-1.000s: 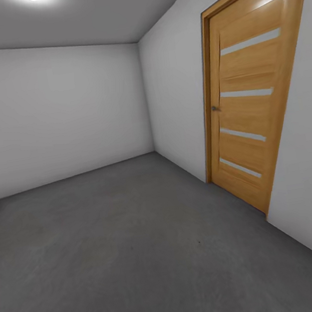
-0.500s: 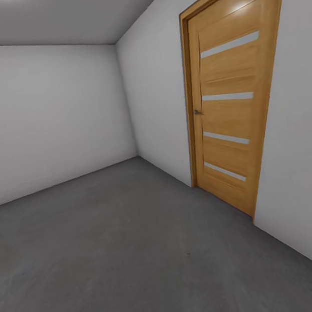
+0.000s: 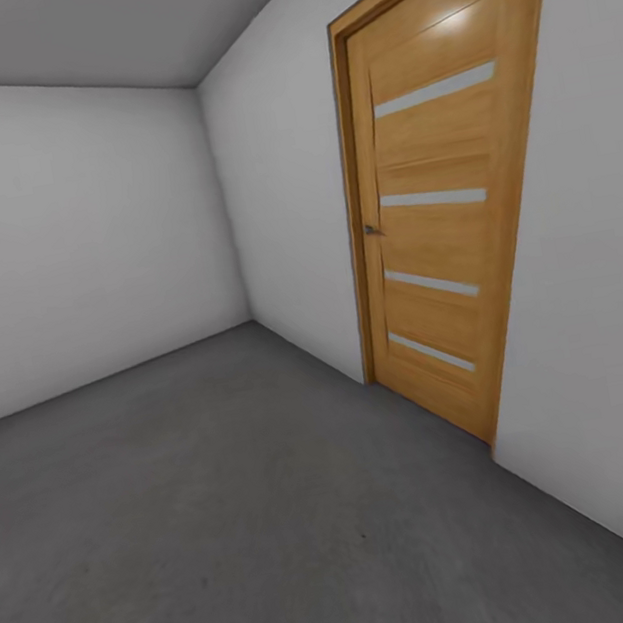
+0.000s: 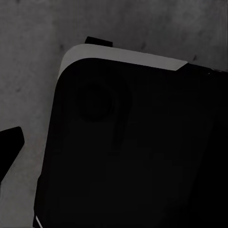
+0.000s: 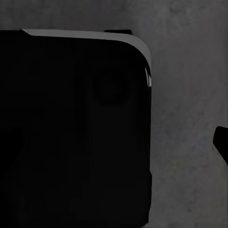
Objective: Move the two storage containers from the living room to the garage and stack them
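Grey mottled concrete, the floor (image 3: 233,507), spreads across the head view in the garage (image 3: 86,238), a bare room closed in by plain white walls. A wooden door (image 3: 445,228) with four pale horizontal strips stands shut in the wall beside the room's corner, its frame reaching down to the concrete and a small metal handle (image 3: 372,230) on the edge of the door nearer that corner. A bright reflection sits high on the door's panel

From the left wrist view, a large black body with a rounded corner and a pale grey rim (image 4: 128,142) hangs over the same rough concrete; a dark pointed tip (image 4: 10,147) juts in beside it. Whether the left jaws are apart or together I cannot tell

From the right wrist view, a matching black body with a pale rim (image 5: 76,133) hangs over the concrete, and a dark tip (image 5: 221,142) shows just beside it. How the right jaws stand I cannot tell either
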Robot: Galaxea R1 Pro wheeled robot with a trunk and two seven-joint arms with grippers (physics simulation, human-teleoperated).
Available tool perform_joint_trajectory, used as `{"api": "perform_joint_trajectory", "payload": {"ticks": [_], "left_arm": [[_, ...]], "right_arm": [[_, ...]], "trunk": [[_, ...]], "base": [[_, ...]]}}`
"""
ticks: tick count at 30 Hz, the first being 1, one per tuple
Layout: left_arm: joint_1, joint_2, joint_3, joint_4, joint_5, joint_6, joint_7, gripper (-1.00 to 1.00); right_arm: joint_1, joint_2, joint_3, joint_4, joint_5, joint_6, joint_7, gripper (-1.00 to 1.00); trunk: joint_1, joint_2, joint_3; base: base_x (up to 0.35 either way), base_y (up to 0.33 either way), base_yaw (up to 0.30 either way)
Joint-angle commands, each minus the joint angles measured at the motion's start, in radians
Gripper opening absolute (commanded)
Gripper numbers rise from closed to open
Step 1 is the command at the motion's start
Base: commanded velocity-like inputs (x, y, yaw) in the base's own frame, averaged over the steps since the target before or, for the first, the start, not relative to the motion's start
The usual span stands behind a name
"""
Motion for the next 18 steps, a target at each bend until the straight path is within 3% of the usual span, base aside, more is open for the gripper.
{"api": "perform_joint_trajectory", "payload": {"ticks": [1,18], "left_arm": [[0.0,0.0,0.004,0.0,0.004,-0.002,0.0,1.0],[0.0,0.0,0.004,0.0,0.004,-0.002,0.0,1.0]], "right_arm": [[-0.001,0.0,0.0,0.001,0.0,-0.004,0.0,1.0],[-0.001,-0.001,0.001,0.001,0.005,-0.004,0.001,1.0]], "trunk": [[0.001,0.0,-0.001],[0.001,0.0,-0.001]], "base": [[0.324,0.0,-0.007],[0.324,0.0,-0.001]]}}
